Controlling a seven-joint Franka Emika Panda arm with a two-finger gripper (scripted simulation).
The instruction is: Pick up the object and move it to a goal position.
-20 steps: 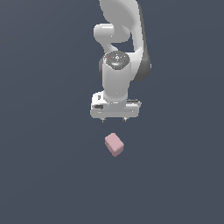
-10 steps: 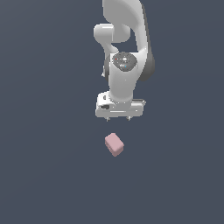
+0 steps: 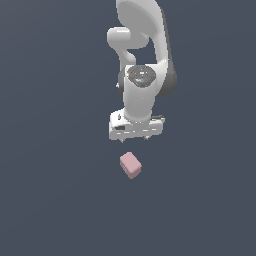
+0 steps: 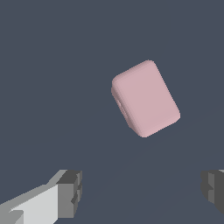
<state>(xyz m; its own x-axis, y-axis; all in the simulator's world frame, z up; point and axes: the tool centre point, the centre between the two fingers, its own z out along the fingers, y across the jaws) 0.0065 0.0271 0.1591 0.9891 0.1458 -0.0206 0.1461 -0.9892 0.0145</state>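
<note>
In the exterior view the gripper (image 3: 135,138) hangs at the end of the white arm (image 3: 142,60), pointing down, its short fingers barely showing under the wide white body. The pink block (image 3: 130,165) lies on the dark grey floor (image 3: 50,150) just below it, untouched and turned at an angle.

In the wrist view the gripper (image 4: 142,192) is spread wide and holds nothing, one grey fingertip (image 4: 70,192) at each side of the picture. The block (image 4: 145,98) lies apart from both fingers, skewed to the line between them.
</note>
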